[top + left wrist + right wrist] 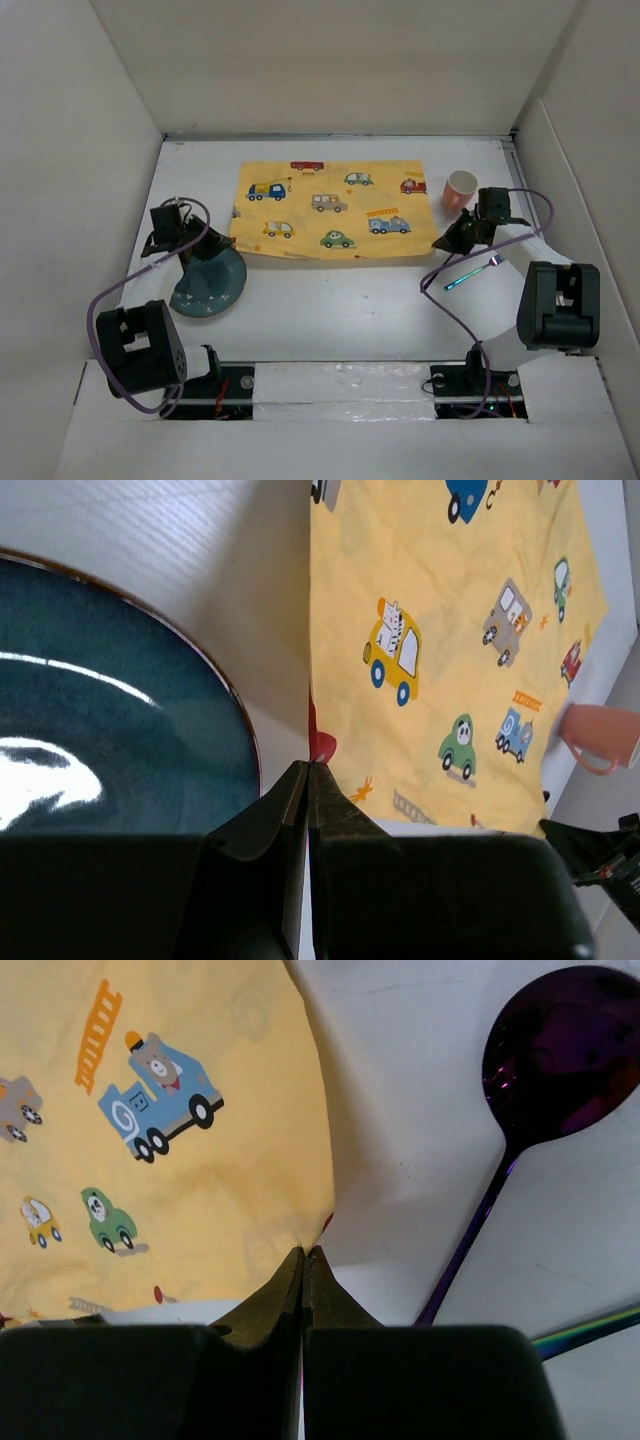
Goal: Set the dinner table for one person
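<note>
Pinching placemat point(330, 208) near corners, both arms

Left gripper point(308, 772) is pressed together on its near-left corner, right gripper point(303, 1253) on the near-right. The long axis runs left-right. The cloth lies from both claws toward the far edge of the dinner table point(340, 305). Plate point(208, 285) is beside the left gripper, spoon point(472, 272) beside the right.
</note>
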